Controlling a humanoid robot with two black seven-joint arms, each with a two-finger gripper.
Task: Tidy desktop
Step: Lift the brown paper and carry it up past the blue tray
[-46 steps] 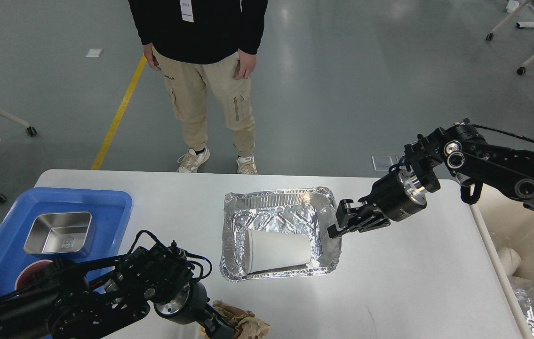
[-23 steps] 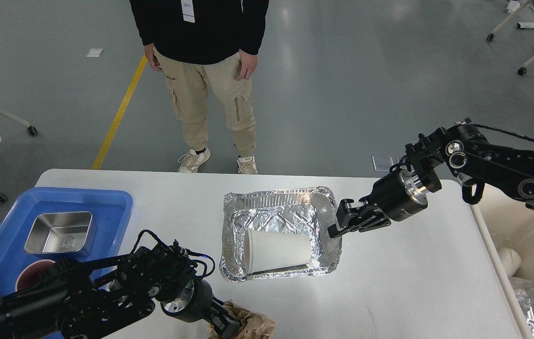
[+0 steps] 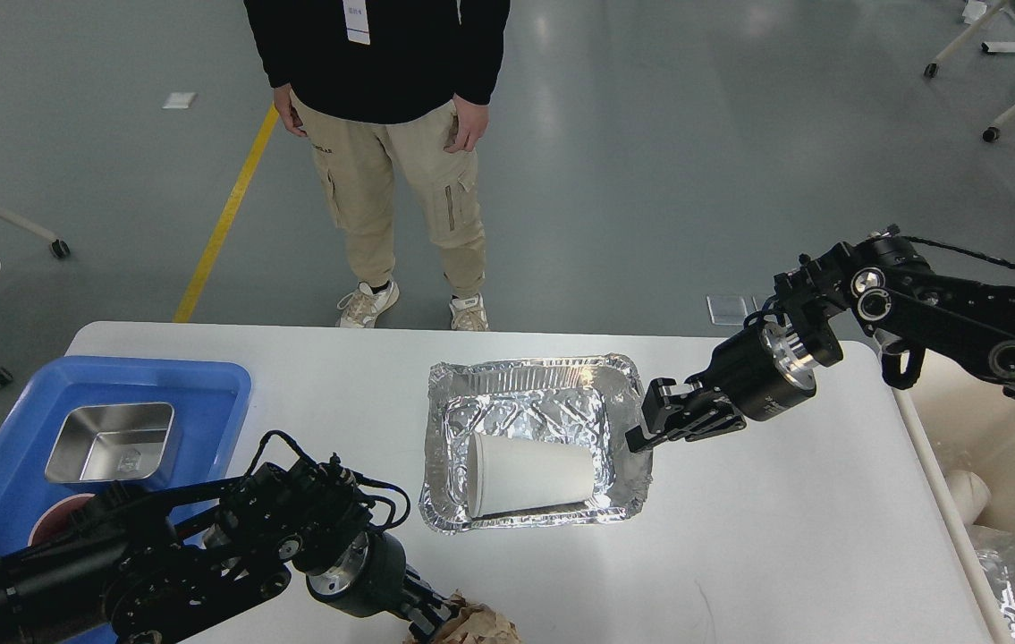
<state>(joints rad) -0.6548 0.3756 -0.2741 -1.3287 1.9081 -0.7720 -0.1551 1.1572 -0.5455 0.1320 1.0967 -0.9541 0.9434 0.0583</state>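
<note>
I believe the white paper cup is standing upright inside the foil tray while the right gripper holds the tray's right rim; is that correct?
Not quite. In the head view the white paper cup lies on its side inside the foil tray; the right gripper is indeed at the tray's right rim.

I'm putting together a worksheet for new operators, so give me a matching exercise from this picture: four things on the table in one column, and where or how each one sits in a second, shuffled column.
Things:
1. paper cup
2. steel box
3. foil tray
4. brown paper

Places:
A. in the blue bin
B. middle of the desktop, its right rim at the right claw
C. lying on its side in the foil tray
D. crumpled at the near edge, by the left claw

Pairs: 1-C, 2-A, 3-B, 4-D
</note>
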